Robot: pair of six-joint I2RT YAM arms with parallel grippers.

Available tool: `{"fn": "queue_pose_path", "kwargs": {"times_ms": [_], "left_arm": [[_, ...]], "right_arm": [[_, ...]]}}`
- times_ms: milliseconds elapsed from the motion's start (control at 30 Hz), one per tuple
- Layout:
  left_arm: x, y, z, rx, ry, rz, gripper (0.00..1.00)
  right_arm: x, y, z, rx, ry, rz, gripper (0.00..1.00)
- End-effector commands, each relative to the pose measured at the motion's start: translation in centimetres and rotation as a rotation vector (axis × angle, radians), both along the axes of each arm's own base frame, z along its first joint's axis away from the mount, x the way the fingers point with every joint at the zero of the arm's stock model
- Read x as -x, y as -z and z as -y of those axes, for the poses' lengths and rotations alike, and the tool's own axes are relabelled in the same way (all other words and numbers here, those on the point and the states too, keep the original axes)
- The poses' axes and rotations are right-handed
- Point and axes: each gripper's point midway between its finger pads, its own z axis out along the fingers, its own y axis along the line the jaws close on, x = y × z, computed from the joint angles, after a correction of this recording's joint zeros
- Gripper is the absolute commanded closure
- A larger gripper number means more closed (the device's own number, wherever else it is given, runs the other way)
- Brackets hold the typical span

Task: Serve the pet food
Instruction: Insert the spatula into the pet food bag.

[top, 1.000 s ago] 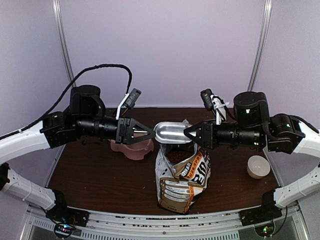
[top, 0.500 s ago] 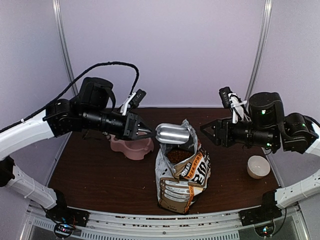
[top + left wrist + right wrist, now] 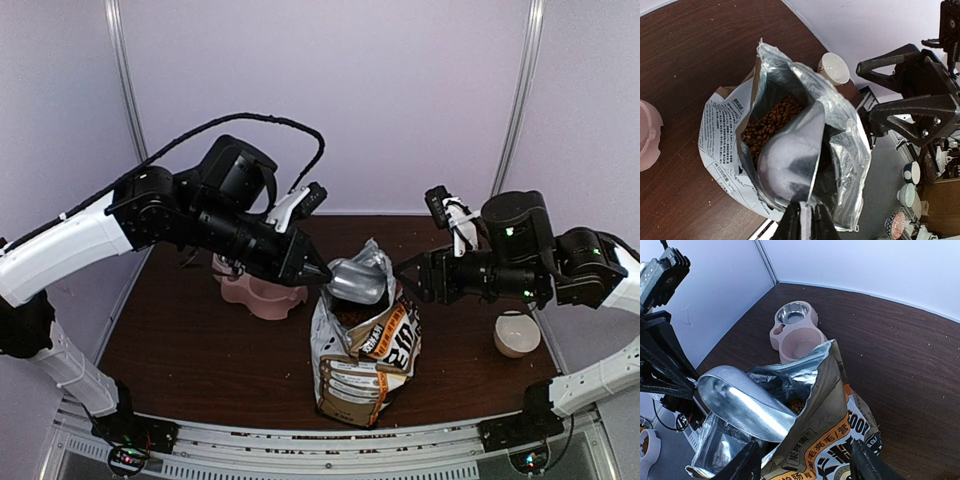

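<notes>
**Pet food still in the bag; scoop now in one claw only**

Pet food [image 3: 771, 122]: reddish-brown pellets, a loose heap deep inside the foil-lined bag [image 3: 365, 370]. None seen anywhere else.

Orientation: the pellets are a loose mass with no axis of their own. The bag gives it: standing on its base near the middle of the tabletop [image 3: 200, 350], long axis roughly upright, mouth gaping upward. The far lip is crumpled and leans over.

Scoop [image 3: 355, 280]: tilted, bowl end down inside the bag mouth, handle rising toward the robot's left. The bowl shows bare metal, no pellets that I can make out. Whether the tip touches the heap I cannot tell.

Left claw [image 3: 318, 272]: clenched on the scoop's thin handle.

Right claw [image 3: 405, 272]: released, jaws spread, grasping nothing, just beside the bag's right lip and apart from it.

Change: a second ago both claws met at the scoop, held level above the bag. Since then the right claw has let go and backed off, and the left arm has risen and tipped the scoop into the opening. Judgement: handover done, scooping just starting, serving not yet begun.

Outward: pink feeder [image 3: 262, 295] behind the left claw, left of the bag. White cup [image 3: 517, 333] well to the right.
</notes>
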Motion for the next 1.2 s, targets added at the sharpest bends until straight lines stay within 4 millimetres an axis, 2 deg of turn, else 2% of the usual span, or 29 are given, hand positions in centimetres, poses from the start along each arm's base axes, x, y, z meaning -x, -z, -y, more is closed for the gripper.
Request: {"fn": "queue_pose_path", "kwargs": {"times_ms": [0, 167, 267, 400, 467, 500, 700, 767, 1000, 1067, 1167], "left_arm": [[-0.5, 0.4, 0.0, -0.076, -0.021, 0.066, 1.0], [-0.8, 0.8, 0.6, -0.156, -0.045, 0.12, 1.0], [-1.3, 2.7, 1.1, -0.239, -0.068, 0.14, 1.0], [-2.6, 6.8, 0.6, -0.379, -0.12, 0.147, 1.0], [-3.4, 7.9, 0.0, -0.435, -0.158, 0.165, 1.0], [-3.8, 8.2, -0.3, -0.454, -0.182, 0.178, 1.0], [-5.0, 8.8, -1.4, -0.548, -0.268, 0.247, 1.0], [-4.8, 9.7, -1.3, -0.574, -0.267, 0.236, 1.0], [-3.0, 17.3, -1.2, -0.701, -0.195, 0.104, 1.0], [-2.3, 19.0, -0.2, -0.677, -0.155, 0.061, 1.0], [-0.7, 20.8, 2.7, -0.551, -0.065, -0.035, 1.0]], "right_arm": [[0.0, 1.1, -1.4, 0.024, -0.034, -0.024, 0.4], [-1.3, 3.3, -1.7, 0.139, 0.018, -0.027, 0.43], [-2.4, 4.8, -2.0, 0.22, 0.061, -0.026, 0.48], [-3.3, 7.0, -1.4, 0.296, 0.133, -0.031, 0.75], [-3.4, 7.5, -1.2, 0.296, 0.149, -0.034, 0.95], [-3.4, 7.6, -1.1, 0.283, 0.156, -0.038, 1.0], [-3.2, 7.8, -1.1, 0.25, 0.157, -0.036, 1.0], [-3.2, 7.9, -1.3, 0.247, 0.152, -0.039, 1.0], [-2.9, 8.3, -1.6, 0.201, 0.139, -0.05, 1.0], [-2.9, 8.3, -1.6, 0.187, 0.139, -0.049, 1.0], [-2.8, 8.0, -1.4, 0.172, 0.144, -0.047, 1.0]]}}
